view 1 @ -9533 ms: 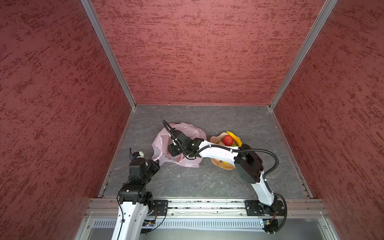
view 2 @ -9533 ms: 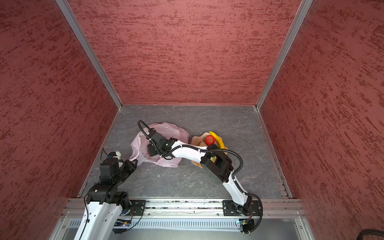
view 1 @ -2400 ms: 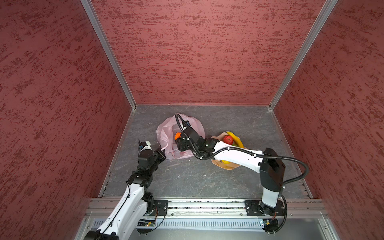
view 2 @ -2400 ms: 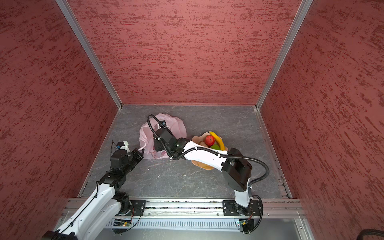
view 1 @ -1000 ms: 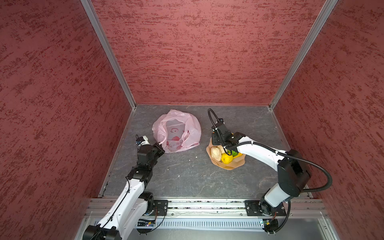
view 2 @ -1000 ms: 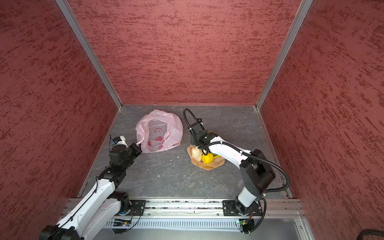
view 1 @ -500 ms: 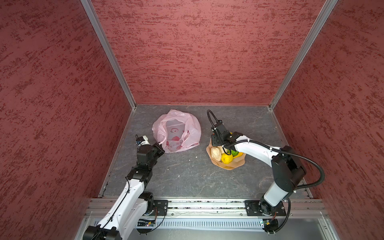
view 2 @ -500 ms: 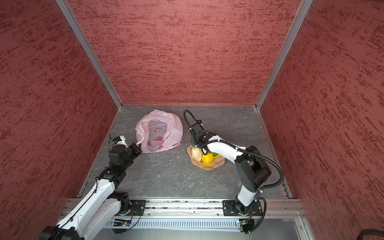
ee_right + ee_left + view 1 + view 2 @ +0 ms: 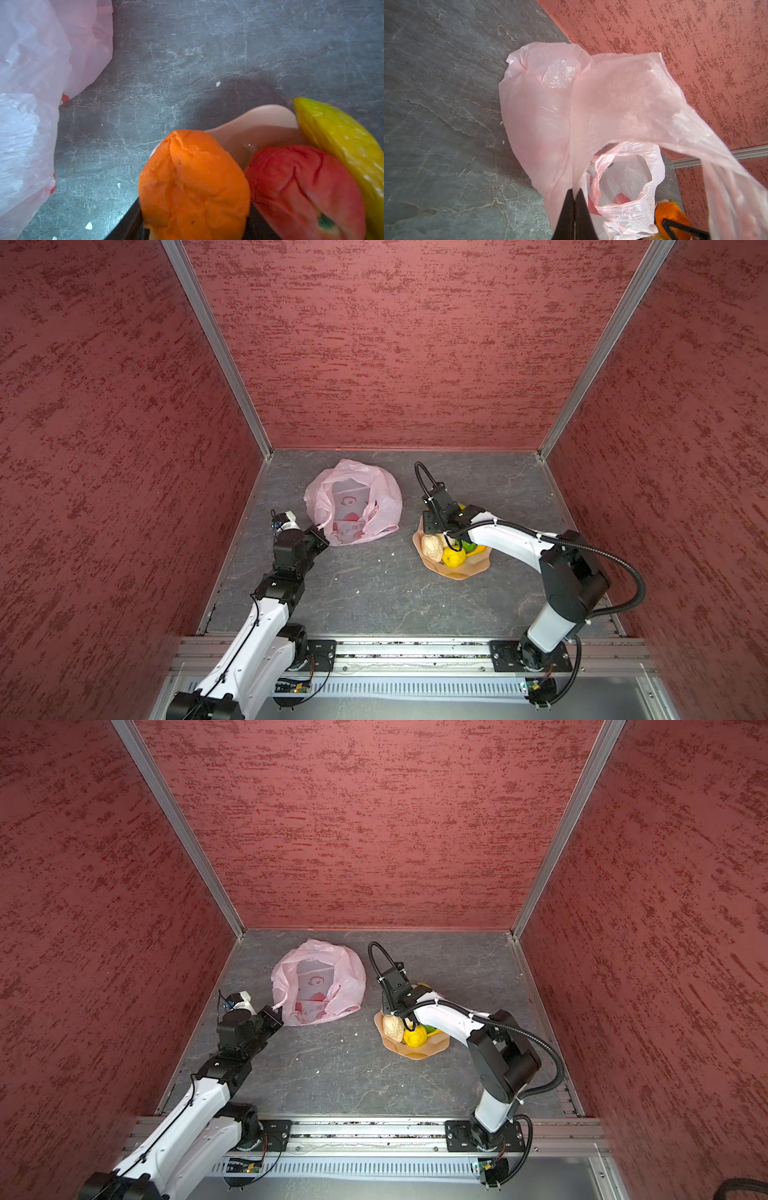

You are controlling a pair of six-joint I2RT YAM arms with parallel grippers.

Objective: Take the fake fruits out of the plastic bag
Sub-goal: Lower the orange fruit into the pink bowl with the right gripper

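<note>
Fake fruits (image 9: 415, 1038): seven show outside the plastic bag (image 9: 353, 502), all gathered at the right pincer (image 9: 442, 531). The orange fruit (image 9: 193, 182) sits between its jaws, with the red fruit (image 9: 301, 191) and banana (image 9: 342, 141) just beside it. The cream lumpy fruit (image 9: 432, 546), a second cream fruit, bumpy yellow fruit (image 9: 454, 556) and green fruit (image 9: 469, 547) lie toward that arm's base.
Right pincer: partly closed, clamped on the orange fruit, low over the plate (image 9: 461, 572). Probably it is about to set the fruit down there, so that the fruits stay heaped and do not roll.
Left pincer (image 9: 575, 191): fingers pressed together on a fold of the plastic bag, seemingly to anchor it and hold the mouth open.
Place of the plastic bag: on the table (image 9: 374, 593), straight beyond the left pincer's tips and apart from the right pincer. No fruit shape shows in its mouth, though folds hide part.
Surface: grey, stone-veined, matt, with a few pale crumbs (image 9: 218, 83).
Room: mottled red walls (image 9: 415, 344) on three sides, metal corner strips (image 9: 216, 348), and a rail (image 9: 395, 649) behind both pincers carrying the arm bases.
</note>
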